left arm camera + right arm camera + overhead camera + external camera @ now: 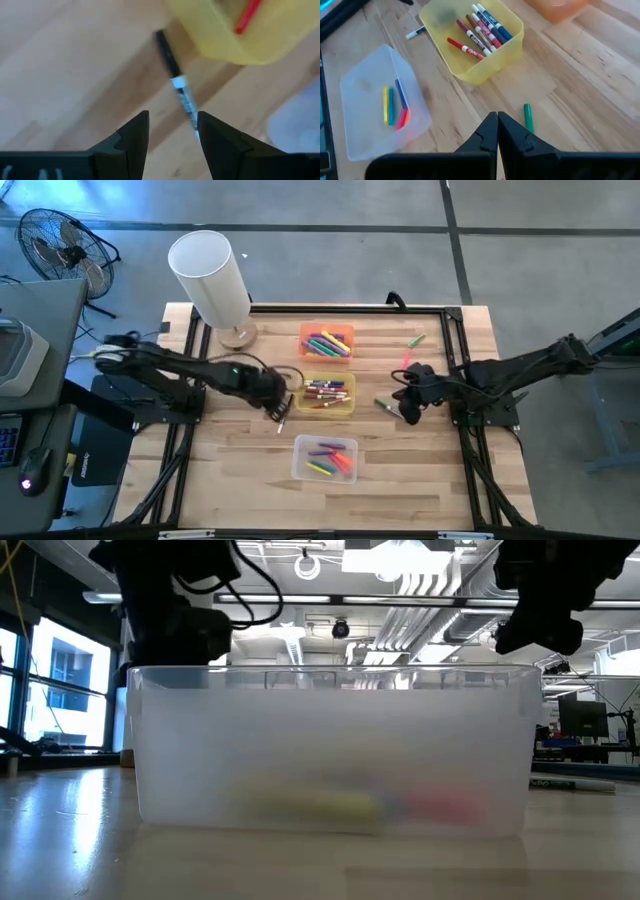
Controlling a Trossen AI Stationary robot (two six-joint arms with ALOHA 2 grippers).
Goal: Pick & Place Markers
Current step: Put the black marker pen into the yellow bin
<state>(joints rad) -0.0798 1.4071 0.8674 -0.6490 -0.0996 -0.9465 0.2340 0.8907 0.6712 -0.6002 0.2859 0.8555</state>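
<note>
1. Wooden desk [240, 465] on a grey concrete floor; a floor fan [62, 248] stands off the left corner, and a white cylinder lamp [210, 280] sits on the desk's far left part.
2. Three bins run down the middle: orange bin [327, 341] farthest, yellow bin [326, 394] in the centre, clear bin [325, 459] nearest.
3. All three bins hold markers in mixed colours. The yellow bin has red, blue and brown ones [480, 32]; the clear bin has yellow, blue and orange-red ones [395, 106].
4. Left gripper [281, 412] sits low just beside the yellow bin's left edge, fingers [131, 140] spread apart and holding nothing.
5. A black-capped white marker [177, 85] lies flat on the desk just ahead of those spread fingers, right beside the yellow bin's corner, not inside it.
6. Right gripper [410, 412] hangs right of the yellow bin, fingers pressed together, empty.
7. A green marker [528, 117] lies loose on the desk just ahead of the right gripper's tips, between it and the yellow bin.
8. Two more loose markers near the far right: a green one [416, 340] and a pink one [407, 359].
9. Low view: the clear bin fills the frame, with blurred yellow and red shapes inside; both arms are dark above.
</note>
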